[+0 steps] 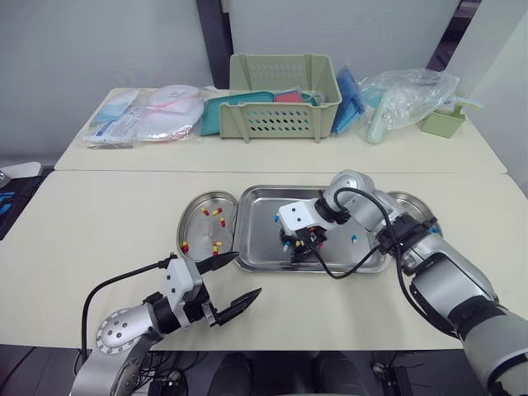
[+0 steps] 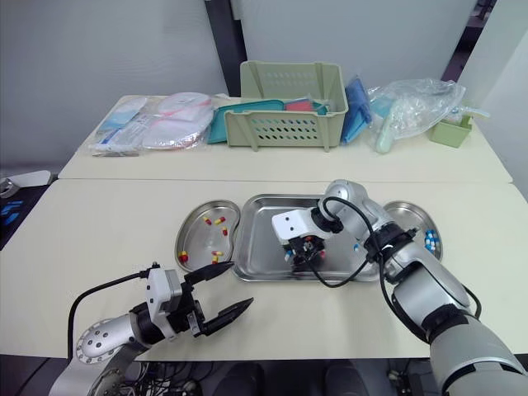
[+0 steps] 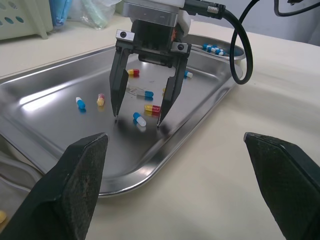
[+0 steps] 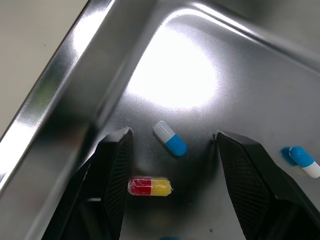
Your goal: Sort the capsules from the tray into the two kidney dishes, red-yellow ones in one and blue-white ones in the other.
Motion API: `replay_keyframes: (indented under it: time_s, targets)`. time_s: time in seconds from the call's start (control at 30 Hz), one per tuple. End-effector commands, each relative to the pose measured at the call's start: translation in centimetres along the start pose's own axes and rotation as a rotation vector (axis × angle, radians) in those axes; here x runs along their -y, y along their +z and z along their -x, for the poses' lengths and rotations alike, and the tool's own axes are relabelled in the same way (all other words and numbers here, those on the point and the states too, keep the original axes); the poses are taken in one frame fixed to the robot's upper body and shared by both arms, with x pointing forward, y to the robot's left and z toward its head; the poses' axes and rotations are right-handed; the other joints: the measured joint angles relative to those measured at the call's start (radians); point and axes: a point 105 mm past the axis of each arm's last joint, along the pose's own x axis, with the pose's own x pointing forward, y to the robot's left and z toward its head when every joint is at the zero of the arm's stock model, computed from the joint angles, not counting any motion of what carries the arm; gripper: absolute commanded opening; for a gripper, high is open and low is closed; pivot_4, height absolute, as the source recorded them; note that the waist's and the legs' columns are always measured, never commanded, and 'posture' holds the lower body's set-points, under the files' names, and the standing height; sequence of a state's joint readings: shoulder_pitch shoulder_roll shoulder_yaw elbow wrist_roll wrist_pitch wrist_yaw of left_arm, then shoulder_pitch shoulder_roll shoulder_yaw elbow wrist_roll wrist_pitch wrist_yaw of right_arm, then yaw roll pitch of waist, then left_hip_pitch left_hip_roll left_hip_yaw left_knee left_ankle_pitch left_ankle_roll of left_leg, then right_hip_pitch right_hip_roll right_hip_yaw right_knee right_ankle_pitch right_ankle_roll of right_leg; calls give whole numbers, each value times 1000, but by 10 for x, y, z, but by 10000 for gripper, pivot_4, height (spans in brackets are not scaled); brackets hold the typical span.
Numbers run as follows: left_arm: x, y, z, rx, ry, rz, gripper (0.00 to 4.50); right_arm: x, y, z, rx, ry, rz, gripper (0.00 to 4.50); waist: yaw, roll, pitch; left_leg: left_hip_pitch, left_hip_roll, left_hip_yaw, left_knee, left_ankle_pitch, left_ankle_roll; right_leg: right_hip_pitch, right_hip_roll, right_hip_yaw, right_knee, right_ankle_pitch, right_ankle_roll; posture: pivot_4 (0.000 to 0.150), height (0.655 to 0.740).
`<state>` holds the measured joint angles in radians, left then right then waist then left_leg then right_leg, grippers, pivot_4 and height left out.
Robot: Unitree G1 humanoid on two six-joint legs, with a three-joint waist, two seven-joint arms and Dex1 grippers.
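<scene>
A half-blue, half-white capsule [image 4: 170, 138] and a half-red, half-yellow capsule [image 4: 150, 187] gleam against the shiny silver steel tray [image 4: 240, 90]; the right gripper [image 4: 172, 134] has matte black fingers [image 4: 115, 170], the slotted plastic basket [image 1: 280, 115] is pale green and the tabletop [image 1: 99, 223] cream.

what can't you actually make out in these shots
Right dish: the right arm covers much of it in the head views, so its capsule count is hidden.
Tray floor under the right gripper: hidden in the head views.
Basket contents: mostly hidden by its wall.
A blue piece, maybe a capsule: cut off by the right wrist view's edge.
</scene>
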<state>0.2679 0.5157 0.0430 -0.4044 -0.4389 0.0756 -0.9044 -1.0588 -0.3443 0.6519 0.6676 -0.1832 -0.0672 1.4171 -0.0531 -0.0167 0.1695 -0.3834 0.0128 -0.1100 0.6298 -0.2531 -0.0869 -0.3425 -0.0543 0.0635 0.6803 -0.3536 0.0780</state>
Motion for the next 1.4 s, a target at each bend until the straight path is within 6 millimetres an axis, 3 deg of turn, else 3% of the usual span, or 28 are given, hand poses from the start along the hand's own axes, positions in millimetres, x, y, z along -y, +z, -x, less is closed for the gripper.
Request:
replay_keyframes:
  time_s: [0.03,0.4,0.47,0.8,0.97,1.2,1.33,1.4]
  targets:
    - [7,10,-3,24,-24,-35,45000,2,-4,2,-41,21,22,26768,0,0,0,0,0,0,0,0,0,0,0,0,0,0,0,1500,7400]
    - [6,10,-4,20,-11,-43,45000,0,-3,-5,-54,80,56,2934,-3,0,0,1,0,0,0,0,0,0,0,0,0,0,0,1500,7400]
    - [6,9,-3,19,-10,-44,45000,1,-1,-5,-47,79,59,401,-4,0,0,1,0,0,0,0,0,1,0,0,0,0,0,1500,7400]
    - [0,10,-1,23,4,-48,45000,6,9,6,8,34,64,401,-4,1,1,1,0,0,0,0,0,0,0,0,0,0,0,1500,7400]
    - [-6,15,1,49,2,-43,45000,3,33,31,122,-64,56,401,-1,3,2,-1,0,0,0,0,0,0,0,0,0,0,0,1500,7400]
    - [-3,17,-1,71,-59,-65,45000,-43,48,75,240,-257,-48,401,18,4,3,-4,0,-1,0,0,0,-1,0,-1,-1,0,0,1500,7400]
    - [4,19,-2,86,-113,-75,45000,-62,30,103,211,-408,-186,401,22,3,3,-4,0,0,0,0,0,-1,0,0,-1,0,0,1500,7400]
    - [9,15,-3,92,-135,-68,45000,-78,6,124,163,-524,-324,401,23,3,3,-4,-1,0,0,0,0,-1,0,-1,-2,0,0,1500,7400]
